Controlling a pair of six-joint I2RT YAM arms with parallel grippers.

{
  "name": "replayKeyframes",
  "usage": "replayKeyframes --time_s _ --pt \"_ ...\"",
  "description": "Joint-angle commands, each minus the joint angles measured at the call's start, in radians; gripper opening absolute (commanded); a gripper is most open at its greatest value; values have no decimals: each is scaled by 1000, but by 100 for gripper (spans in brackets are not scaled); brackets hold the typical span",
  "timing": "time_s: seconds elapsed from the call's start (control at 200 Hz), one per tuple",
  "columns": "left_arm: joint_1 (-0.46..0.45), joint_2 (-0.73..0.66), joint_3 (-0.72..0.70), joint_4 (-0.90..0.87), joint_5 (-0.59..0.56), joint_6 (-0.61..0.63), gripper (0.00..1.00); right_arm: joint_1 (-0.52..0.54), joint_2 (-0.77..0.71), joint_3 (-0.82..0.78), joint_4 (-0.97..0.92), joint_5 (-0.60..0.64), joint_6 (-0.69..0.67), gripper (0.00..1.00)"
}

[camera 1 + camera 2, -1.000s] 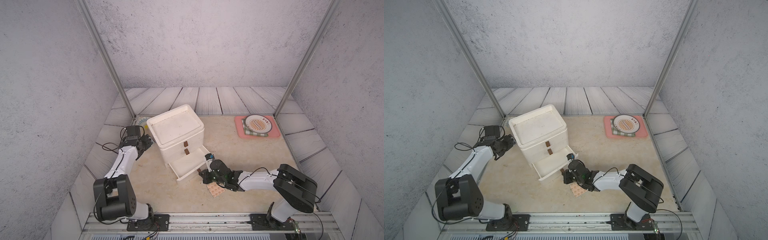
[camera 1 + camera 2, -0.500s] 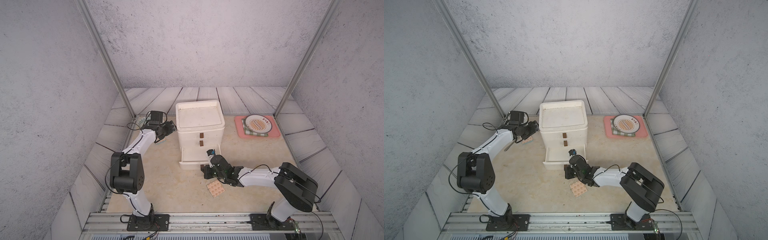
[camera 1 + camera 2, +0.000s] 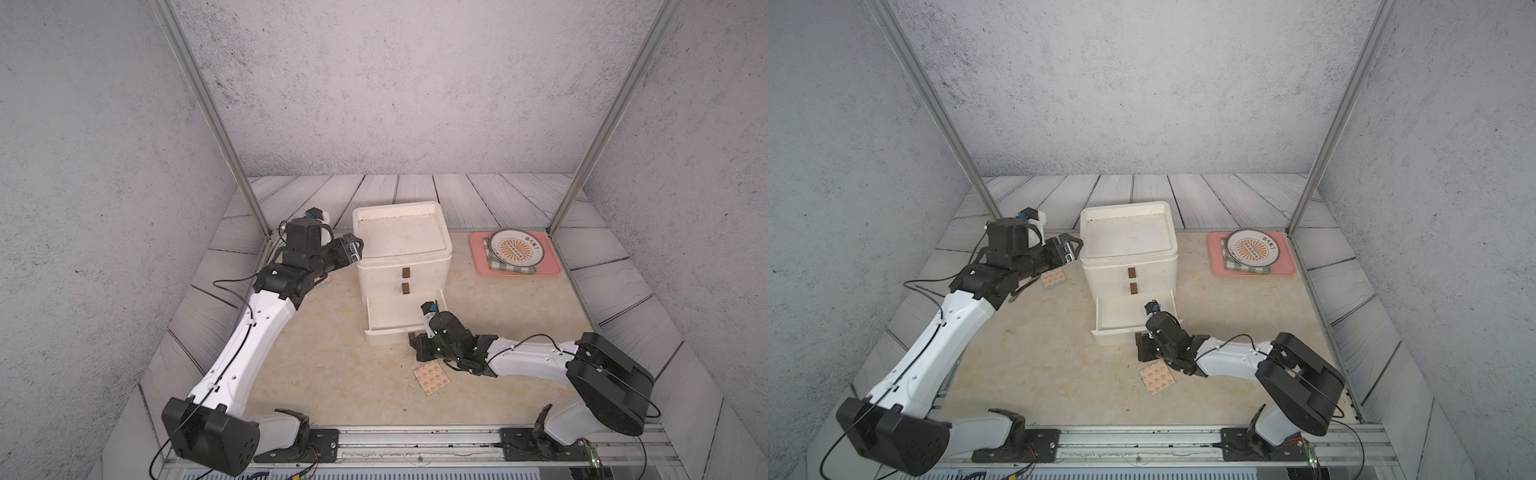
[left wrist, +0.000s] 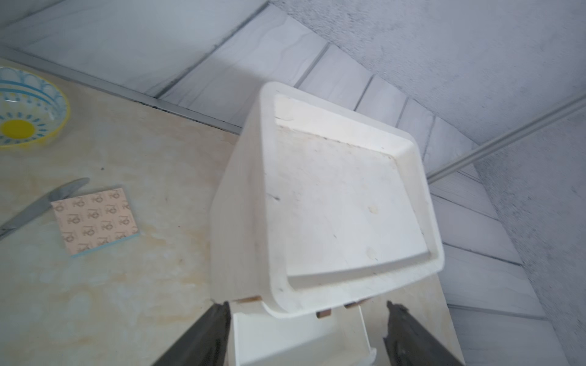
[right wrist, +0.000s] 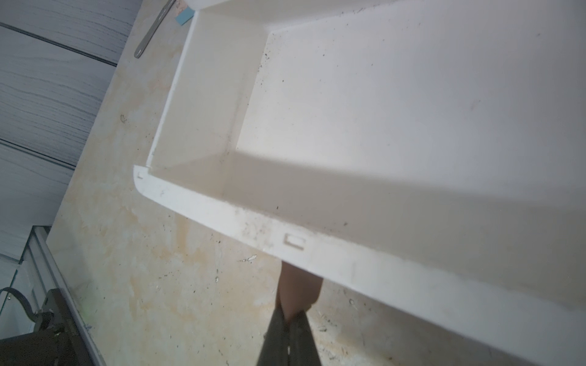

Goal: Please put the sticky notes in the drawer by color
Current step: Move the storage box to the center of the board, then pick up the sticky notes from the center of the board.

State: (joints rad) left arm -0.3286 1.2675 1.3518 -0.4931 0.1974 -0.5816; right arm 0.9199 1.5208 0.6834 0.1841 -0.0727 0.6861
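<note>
Two orange-patterned sticky notes [image 3: 432, 377] on bench [image 3: 332, 365]: one at five o'clock of drawer chest [image 3: 382, 282], second pad [image 3: 1054, 278] at nine. Light, thin, flat; probably best nipped by opposite edges. Bottom drawer [image 3: 386, 334] open. Right gripper [image 5: 290, 312] fingers pinch its tab handle [image 5: 298, 285]; left gripper [image 4: 307, 305] fingers spread.

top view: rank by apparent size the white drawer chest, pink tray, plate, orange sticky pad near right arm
1. white drawer chest
2. pink tray
3. plate
4. orange sticky pad, smallest though nearest the camera

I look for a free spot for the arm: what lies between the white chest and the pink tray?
Nothing: between the chest and the tray only bare table shows, in both top views.
</note>
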Motion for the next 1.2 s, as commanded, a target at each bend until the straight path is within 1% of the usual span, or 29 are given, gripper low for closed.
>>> replayKeyframes --time_s 0.0,0.025,0.07,0.13,0.195,0.33,0.415,0.475,0.57,0.595,0.686,0.771,0.836,1.011,1.041,1.141,1.196 --pt "-21 16 -36 -64 -77 44 82 12 -44 47 -76 -31 -15 34" --pt "-21 14 -41 -66 -77 46 82 11 -53 50 -96 -29 -18 42" --pt "-21 8 -39 -82 -86 61 82 11 -86 53 -142 -21 -25 52" --pt "-19 -9 -51 -104 -122 85 83 11 -156 46 -224 -3 -33 60" --pt "-3 -38 -94 -105 -180 95 86 13 -240 31 -329 17 -42 69" --pt "76 -90 -219 -70 -126 60 86 15 -395 -47 -519 40 -36 71" --pt "83 -122 -288 -63 -106 54 85 35 -447 -124 -564 27 -7 77" --pt "83 -153 -356 -43 -98 47 85 69 -455 -171 -575 38 10 79" --pt "83 -194 -446 -20 -96 26 86 107 -413 -204 -565 55 18 81" --pt "84 -201 -467 -13 -88 20 85 115 -391 -198 -557 59 12 84" --pt "85 -205 -515 4 -57 6 85 145 -299 -151 -548 94 -32 85" --pt "85 -195 -526 0 -19 6 85 167 -207 -81 -560 135 -90 86" --pt "85 -197 -526 -16 -20 6 85 176 -149 -32 -570 154 -123 88" --pt "85 -232 -535 -20 -41 9 85 191 -97 29 -598 173 -165 89" --pt "85 -232 -536 -21 -42 10 85 191 -90 32 -599 176 -173 95" --pt "85 -218 -536 -16 -30 12 86 192 -36 65 -617 180 -199 96" --pt "85 -210 -539 -8 -20 9 85 200 -1 84 -620 181 -204 99"
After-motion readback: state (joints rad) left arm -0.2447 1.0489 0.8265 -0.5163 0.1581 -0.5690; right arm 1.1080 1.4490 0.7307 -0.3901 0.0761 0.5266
